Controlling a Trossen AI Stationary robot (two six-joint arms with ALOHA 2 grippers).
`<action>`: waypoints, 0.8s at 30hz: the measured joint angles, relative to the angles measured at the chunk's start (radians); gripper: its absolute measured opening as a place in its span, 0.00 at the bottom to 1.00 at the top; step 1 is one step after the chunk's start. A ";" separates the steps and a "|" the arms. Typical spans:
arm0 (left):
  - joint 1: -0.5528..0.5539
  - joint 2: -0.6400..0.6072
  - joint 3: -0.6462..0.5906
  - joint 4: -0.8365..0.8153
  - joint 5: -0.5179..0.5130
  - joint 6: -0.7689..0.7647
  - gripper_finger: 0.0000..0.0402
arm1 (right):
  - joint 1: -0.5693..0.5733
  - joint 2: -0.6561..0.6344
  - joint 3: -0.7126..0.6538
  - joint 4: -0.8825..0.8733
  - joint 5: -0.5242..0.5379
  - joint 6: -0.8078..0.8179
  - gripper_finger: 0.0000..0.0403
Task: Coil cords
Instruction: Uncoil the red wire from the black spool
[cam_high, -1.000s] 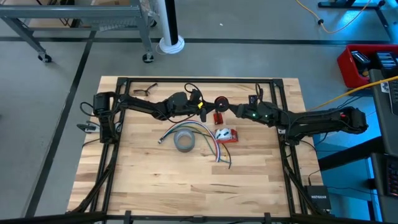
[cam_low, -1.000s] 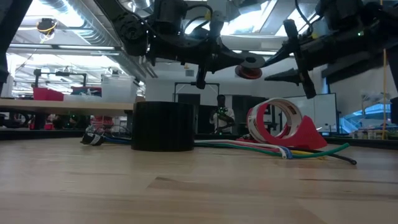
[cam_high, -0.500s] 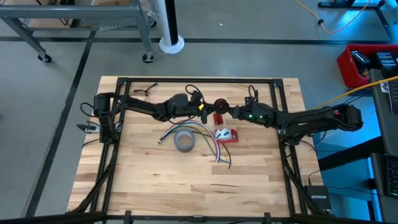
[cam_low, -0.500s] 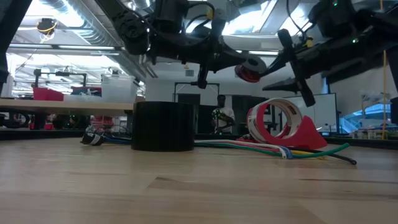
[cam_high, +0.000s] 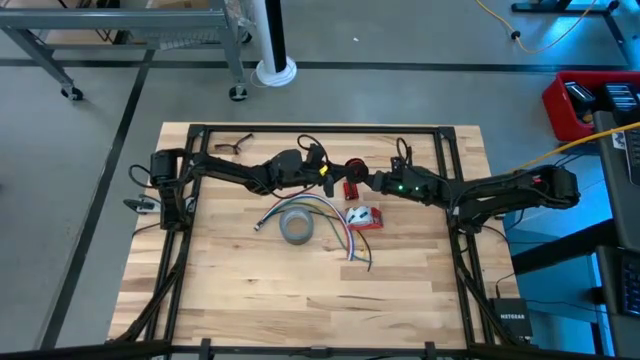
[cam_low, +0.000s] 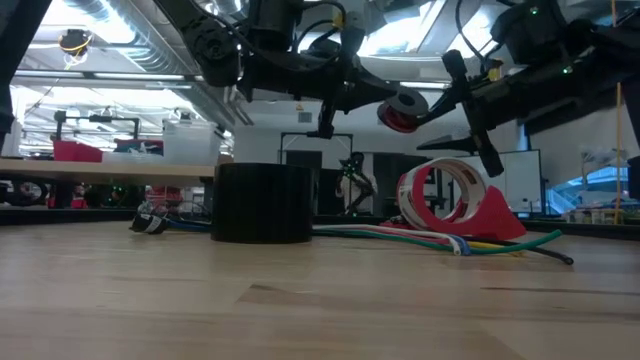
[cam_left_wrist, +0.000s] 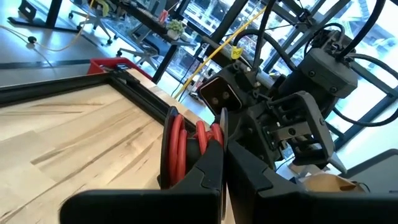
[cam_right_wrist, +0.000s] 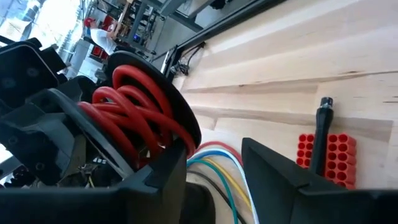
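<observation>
A red cord is wound on a small black spool (cam_high: 354, 166) that hangs above the table's far middle; it also shows in the low view (cam_low: 402, 108) and the right wrist view (cam_right_wrist: 134, 102). My left gripper (cam_high: 335, 172) comes from the left and is shut on the spool. My right gripper (cam_high: 369, 179) stands open just right of it, one finger (cam_right_wrist: 168, 180) close under the spool's flange. A bundle of coloured cords (cam_high: 328, 214) lies loose on the table below. My left gripper pinches the spool's black flange (cam_left_wrist: 221, 124) by its rim, edge-on between the two shut fingertips (cam_left_wrist: 211, 165). The fingers lie level and come from the table's left. The spool is lifted clear of the table, its axis nearer upright than level. I cannot tell whether my right gripper touches the spool.
A grey tape roll (cam_high: 296, 227) stands on the table near the middle. A red tape dispenser (cam_high: 364, 216) and a red perforated block (cam_right_wrist: 326, 152) lie under the grippers. Glasses (cam_high: 232, 146) rest at the far left. A black frame (cam_high: 445, 150) borders the table.
My right gripper has moved toward the table's left and a little down, closing in on the spool while rolling slightly. It has stayed open. The spool has stayed lifted in my left gripper.
</observation>
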 joint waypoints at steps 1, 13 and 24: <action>0.000 0.000 0.000 0.000 0.000 0.000 0.00 | 0.000 0.000 0.000 0.001 0.000 0.001 0.39; 0.000 0.000 0.000 0.003 -0.016 -0.002 0.00 | 0.000 0.000 0.000 0.001 -0.002 0.044 0.39; -0.004 -0.003 0.005 0.065 -0.035 0.023 0.00 | -0.001 0.002 -0.001 -0.131 0.003 0.148 0.39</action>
